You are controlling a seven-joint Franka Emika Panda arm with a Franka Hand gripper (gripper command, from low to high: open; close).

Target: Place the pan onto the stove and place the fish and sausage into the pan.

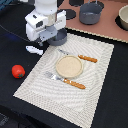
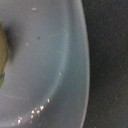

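Observation:
The blue-grey pan sits on the black table at the far corner of the striped placemat, mostly hidden under my arm. My gripper is down at the pan; its fingers are hidden, so I cannot tell if it is open or shut. The wrist view is mostly filled by the pan's pale floor, wall and rim, seen very close. The white fish lies on the table just beside the gripper, toward the exterior view's left. The red tomato lies nearer the front. The pinkish stove is at the back right.
A deeper grey pot stands on the stove, with a black burner disc beside it and a bowl at the right edge. The placemat holds a tan plate, a fork and a knife.

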